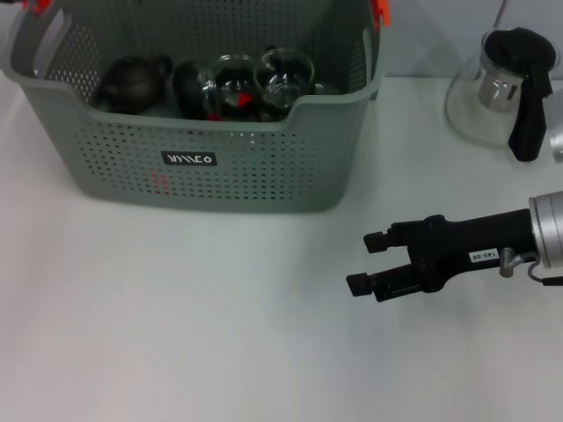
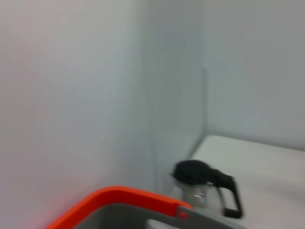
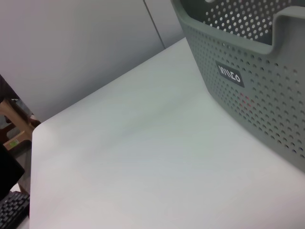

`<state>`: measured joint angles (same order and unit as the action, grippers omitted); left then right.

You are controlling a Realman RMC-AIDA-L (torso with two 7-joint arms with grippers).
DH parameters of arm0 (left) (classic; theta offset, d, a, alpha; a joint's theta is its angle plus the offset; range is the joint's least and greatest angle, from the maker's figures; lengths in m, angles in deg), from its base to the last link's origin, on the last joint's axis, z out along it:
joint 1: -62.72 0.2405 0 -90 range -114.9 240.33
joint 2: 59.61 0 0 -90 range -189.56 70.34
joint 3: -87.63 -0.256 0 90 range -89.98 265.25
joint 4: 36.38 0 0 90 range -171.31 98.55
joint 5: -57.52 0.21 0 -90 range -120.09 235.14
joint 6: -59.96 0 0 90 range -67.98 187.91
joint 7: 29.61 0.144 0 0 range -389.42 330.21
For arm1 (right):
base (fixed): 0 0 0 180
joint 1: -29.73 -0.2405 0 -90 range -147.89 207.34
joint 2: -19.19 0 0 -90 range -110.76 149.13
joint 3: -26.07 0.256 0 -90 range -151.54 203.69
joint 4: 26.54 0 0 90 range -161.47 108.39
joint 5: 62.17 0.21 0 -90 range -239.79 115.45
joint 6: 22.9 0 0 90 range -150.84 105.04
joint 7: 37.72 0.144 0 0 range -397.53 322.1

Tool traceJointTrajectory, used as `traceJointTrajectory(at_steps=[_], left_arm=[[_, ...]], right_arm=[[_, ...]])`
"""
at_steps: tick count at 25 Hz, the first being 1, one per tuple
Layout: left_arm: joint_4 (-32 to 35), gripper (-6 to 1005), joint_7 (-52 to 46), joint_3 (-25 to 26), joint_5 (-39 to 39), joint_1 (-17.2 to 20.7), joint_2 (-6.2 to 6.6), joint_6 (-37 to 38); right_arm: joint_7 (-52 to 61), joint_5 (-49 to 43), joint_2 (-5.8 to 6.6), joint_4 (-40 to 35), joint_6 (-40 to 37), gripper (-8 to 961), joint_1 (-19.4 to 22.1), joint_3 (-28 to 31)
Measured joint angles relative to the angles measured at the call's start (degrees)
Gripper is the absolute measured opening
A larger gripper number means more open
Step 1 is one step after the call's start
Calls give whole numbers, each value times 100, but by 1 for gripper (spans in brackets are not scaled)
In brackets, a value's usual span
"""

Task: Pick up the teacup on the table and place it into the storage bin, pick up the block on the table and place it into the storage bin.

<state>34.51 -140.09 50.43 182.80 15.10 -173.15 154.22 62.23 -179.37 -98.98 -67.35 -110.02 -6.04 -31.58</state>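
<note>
The grey-green perforated storage bin (image 1: pixel 264 167) stands at the back left of the white table, and its labelled wall also fills one corner of the right wrist view (image 3: pixel 257 90). Inside it a clear glass teacup (image 1: pixel 283 75) stands beside a second glass cup (image 1: pixel 230 86) and a dark teapot (image 1: pixel 132 83). Something small and red (image 1: pixel 244 100) shows through the glass; I cannot tell whether it is the block. My right gripper (image 1: pixel 365 261) hovers open and empty over the table, in front of the bin's right corner. The left gripper is out of view.
A glass pitcher with a black lid and handle (image 1: pixel 506 88) stands at the back right, also seen in the left wrist view (image 2: pixel 205 188). An orange handle clip (image 2: pixel 119 193) tops the bin's rim. A wall rises behind the table.
</note>
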Motion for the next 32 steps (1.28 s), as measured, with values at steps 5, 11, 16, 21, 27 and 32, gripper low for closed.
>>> traceJointTrajectory(at_steps=[5,11,16,21,27,32], left_arm=[[-615,207,-29,-290,35,-95,16,-1053],[-732,278,-360,-743,179,-117,-16,-1713],[-697,522,-394,-773,242,-122,-32,-1890],[-247,676,-459,-627,161,2,-19,-1617],[426,813,-201,157,-1195,643,-48,375],[386,871,391,655,-2399,1404,-232,1826]], right_arm=[[-3,-15,13,-4,-17,940,-25,-36],[-8,-18,22,-6,-93,940,-32,-30],[-6,-23,22,-6,-114,940,-37,-24],[-65,-11,31,-5,-123,940,-36,-5],[-277,19,23,-223,-297,940,-27,59],[-689,76,-67,-505,-705,940,12,373]])
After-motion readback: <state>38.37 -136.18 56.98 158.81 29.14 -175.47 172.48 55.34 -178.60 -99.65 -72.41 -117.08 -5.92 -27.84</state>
